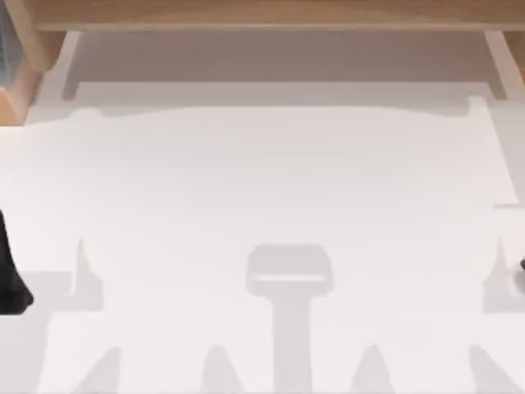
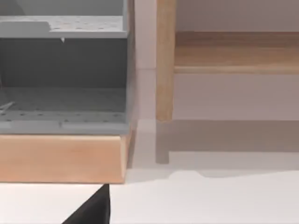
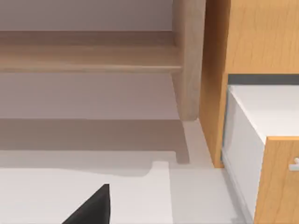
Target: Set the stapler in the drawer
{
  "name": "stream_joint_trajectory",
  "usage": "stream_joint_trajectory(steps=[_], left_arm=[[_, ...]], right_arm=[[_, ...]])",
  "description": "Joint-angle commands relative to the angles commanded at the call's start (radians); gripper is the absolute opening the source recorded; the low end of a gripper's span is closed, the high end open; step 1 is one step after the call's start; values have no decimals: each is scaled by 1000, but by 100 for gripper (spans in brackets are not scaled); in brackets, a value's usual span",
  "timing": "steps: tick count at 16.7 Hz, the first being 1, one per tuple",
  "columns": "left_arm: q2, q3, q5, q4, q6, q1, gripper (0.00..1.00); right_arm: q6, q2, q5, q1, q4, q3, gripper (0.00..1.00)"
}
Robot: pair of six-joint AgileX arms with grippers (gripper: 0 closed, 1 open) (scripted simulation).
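Note:
The stapler is out of view. On the table's left stands a grey shelf rack with perforated shelves on a light wood base, and its corner (image 1: 16,86) reaches the back left of the top view. My left gripper (image 1: 11,283) is parked at the table's left edge, well in front of that rack; a black part of it (image 2: 91,211) points toward the wood base. My right gripper (image 1: 521,267) sits at the right edge, and a black part of it (image 3: 91,211) hangs over the white table.
A wooden shelf (image 1: 262,15) on legs spans the back of the table. A wooden cabinet (image 3: 252,46) with a pulled-out white drawer box (image 3: 261,116) stands on the right. The white tabletop (image 1: 271,180) lies between the arms.

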Motion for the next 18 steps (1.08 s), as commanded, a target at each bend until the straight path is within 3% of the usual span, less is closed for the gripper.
stream_joint_trajectory(steps=[4, 8, 18], left_arm=[[0, 0, 0, 0, 0, 0, 100], [0, 0, 0, 0, 0, 0, 100], [0, 0, 0, 0, 0, 0, 100]], right_arm=[[-13, 33, 0, 0, -24, 27, 100], [-80, 224, -1, -2, -149, 169, 100], [-349, 1155, -2, -12, -652, 738, 100]])
